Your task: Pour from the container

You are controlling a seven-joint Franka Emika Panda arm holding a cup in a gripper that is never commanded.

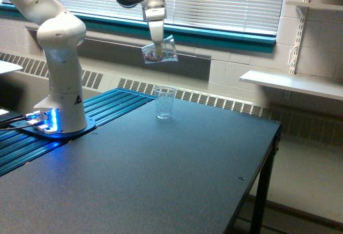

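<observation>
My gripper (157,45) is shut on the container (159,51), a small clear plastic cup with dark reddish bits inside. The cup is tipped on its side, its mouth facing the exterior view's right. It hangs high in the air, above and slightly to the exterior view's left of a clear tapered tumbler (164,102). The tumbler stands upright on the dark table (161,175) near its far edge and looks empty.
The white arm's base (60,105) stands at the exterior view's left on a blue ribbed panel (102,110). A window with blinds and a radiator run behind the table. White wall shelves (292,83) hang at the right. The table's right edge drops to the floor.
</observation>
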